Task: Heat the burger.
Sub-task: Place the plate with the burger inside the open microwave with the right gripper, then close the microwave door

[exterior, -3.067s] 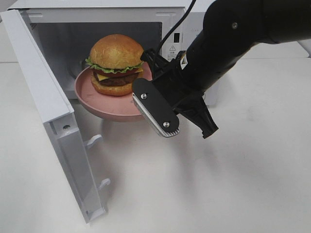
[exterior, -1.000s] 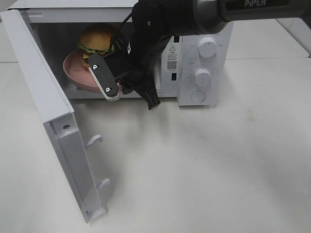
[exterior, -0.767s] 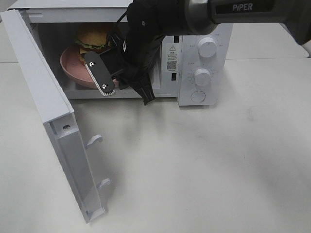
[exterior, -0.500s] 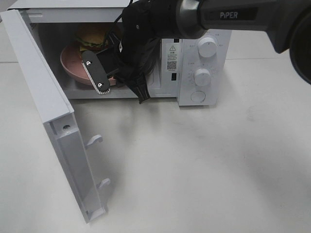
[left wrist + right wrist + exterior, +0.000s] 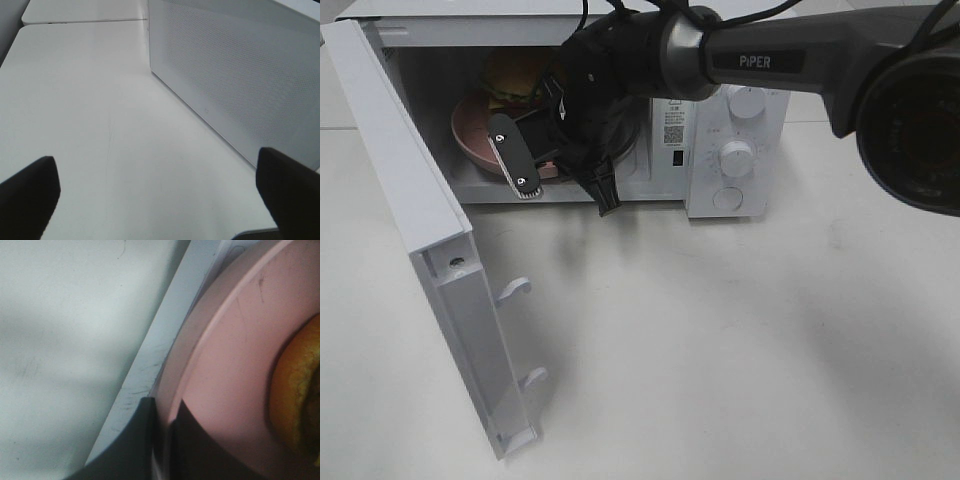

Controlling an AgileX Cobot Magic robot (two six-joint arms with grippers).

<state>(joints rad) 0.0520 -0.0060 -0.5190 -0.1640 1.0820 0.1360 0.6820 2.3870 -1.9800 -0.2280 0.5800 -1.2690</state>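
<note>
The burger (image 5: 512, 74), with its golden bun, sits on a round pink plate (image 5: 470, 135) inside the open microwave (image 5: 720, 195). My right gripper (image 5: 542, 172) reaches into the cavity from the front and is shut on the plate's near rim. In the right wrist view the dark fingers (image 5: 145, 440) of the right gripper (image 5: 165, 415) pinch the pink plate (image 5: 225, 365) at its edge, and the burger (image 5: 295, 390) shows as an orange curve at the side. My left gripper (image 5: 160, 195) stands open over bare table with nothing between its fingers.
The microwave door (image 5: 420, 220) hangs wide open at the left, reaching toward the table's front. Two knobs (image 5: 735, 157) sit on the control panel at the right. The left wrist view shows the microwave's perforated door close by.
My right arm has pushed the plate and burger deeper into the microwave cavity. The grip on the rim has held. The left gripper has not moved.
</note>
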